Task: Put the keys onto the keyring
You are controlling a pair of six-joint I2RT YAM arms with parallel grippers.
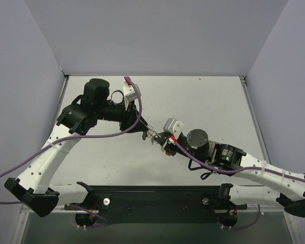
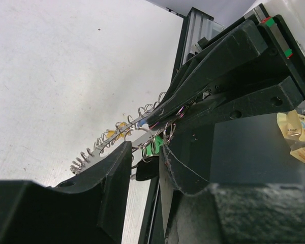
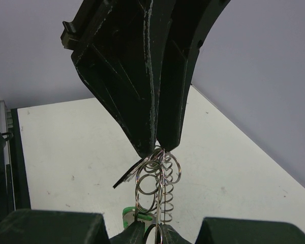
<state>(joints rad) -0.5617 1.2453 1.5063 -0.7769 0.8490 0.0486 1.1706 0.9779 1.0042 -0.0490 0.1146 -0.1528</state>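
Note:
The keyring (image 1: 152,134), a grey wire coil (image 2: 99,147) with small split rings (image 3: 153,185), hangs in the air between my two grippers. On it I see a green key (image 2: 153,146), a black key (image 2: 147,169), and yellow (image 2: 113,133) and blue (image 2: 141,122) heads. My right gripper (image 3: 151,233) is shut on the rings at one end, the green key (image 3: 128,213) beside its fingers. My left gripper (image 2: 146,147) stands at the other end with its jaws partly apart. The black key's head shows in that gap; contact is unclear.
The white table (image 1: 203,101) lies below, enclosed by grey walls. A black base bar (image 1: 157,195) and an aluminium rail (image 2: 193,30) run along the near edge. Purple cables (image 1: 137,101) trail from both wrists.

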